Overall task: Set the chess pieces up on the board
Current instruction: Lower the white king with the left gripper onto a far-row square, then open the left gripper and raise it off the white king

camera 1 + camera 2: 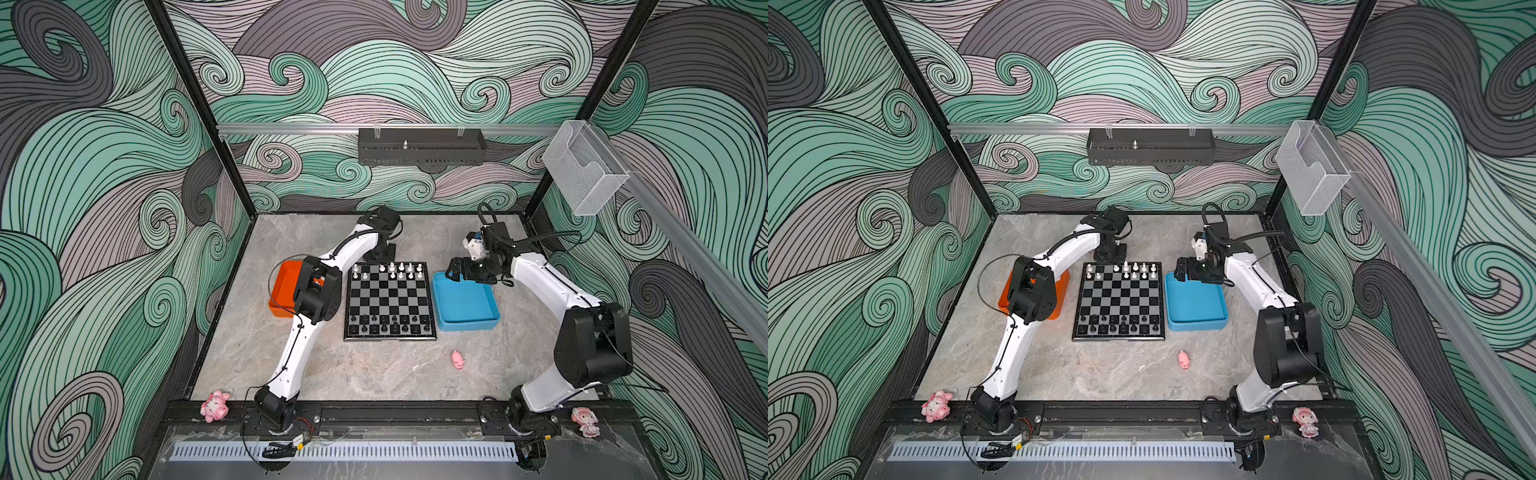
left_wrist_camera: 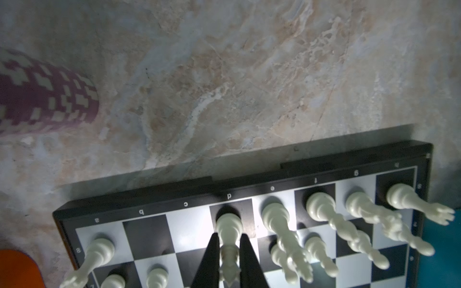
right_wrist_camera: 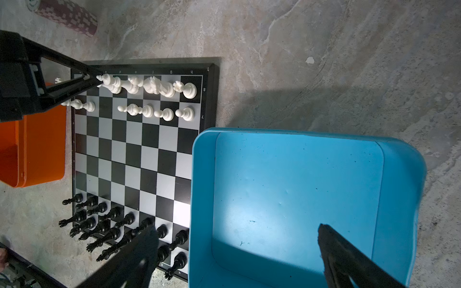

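Beyond the board's [image 1: 390, 301] far left corner, one purple-and-white checkered cylinder [image 3: 67, 16] on the tabletop [image 1: 374, 374]. Just left of the board, one orange tray [image 1: 284, 291], partly under the left arm. On d8, left tool [image 2: 229, 239] pinching a white crowned piece [image 2: 228, 224]. On the two far rows, white chess pieces [image 3: 162, 87], six and six, counting the pinched one; on the two near rows, black chess pieces [image 3: 109, 217]. Printed along the far edge: a to h; at the sides, 8 and 7. Just right of the board, one blue tray [image 1: 465, 303], right tool [image 3: 235, 225] spread wide above it. Off the near right corner, one pink pig figurine [image 1: 457, 360].
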`<state>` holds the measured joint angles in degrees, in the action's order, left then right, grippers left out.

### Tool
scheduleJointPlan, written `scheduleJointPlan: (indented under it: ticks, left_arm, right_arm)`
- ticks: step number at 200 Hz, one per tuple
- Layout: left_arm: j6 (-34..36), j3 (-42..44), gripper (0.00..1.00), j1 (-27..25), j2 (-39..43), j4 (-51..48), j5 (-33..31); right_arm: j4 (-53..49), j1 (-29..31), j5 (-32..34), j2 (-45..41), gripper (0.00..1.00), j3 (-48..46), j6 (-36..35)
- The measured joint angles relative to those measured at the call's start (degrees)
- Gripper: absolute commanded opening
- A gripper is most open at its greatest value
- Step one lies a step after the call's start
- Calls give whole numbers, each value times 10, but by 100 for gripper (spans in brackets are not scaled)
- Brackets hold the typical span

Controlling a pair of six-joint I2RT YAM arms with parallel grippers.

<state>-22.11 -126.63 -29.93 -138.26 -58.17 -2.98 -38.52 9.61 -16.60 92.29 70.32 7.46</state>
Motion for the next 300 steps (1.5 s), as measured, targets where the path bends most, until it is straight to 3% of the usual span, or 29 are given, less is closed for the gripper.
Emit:
scheduleJointPlan:
  ticks: [163,300]
  left_arm:
    - [-4,0,15,0,0,4,2]
    - [-7,0,31,0,0,7,7]
  right_arm:
    - [0,0,0,0,99,0,0]
    - [0,0,0,0,99,0,0]
